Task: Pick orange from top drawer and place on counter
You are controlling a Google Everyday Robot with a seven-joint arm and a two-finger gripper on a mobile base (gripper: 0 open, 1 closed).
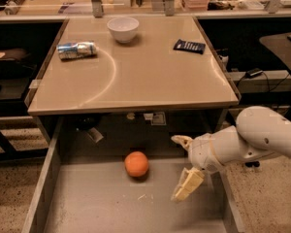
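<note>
The orange (137,163) lies on the grey floor of the open top drawer (102,208), near its back middle, just under the counter's front edge. The counter (150,72) is a beige tabletop with a curved white line. My gripper (183,167) hangs over the right part of the drawer, to the right of the orange and apart from it. One cream finger points down toward the drawer floor and the other sticks out higher to the left, so the fingers stand spread with nothing between them.
On the counter stand a white bowl (123,29) at the back, a crushed silver can (76,50) at the left and a dark flat packet (189,46) at the right. The drawer's side walls (42,188) flank the floor. My white arm (262,137) reaches in from the right.
</note>
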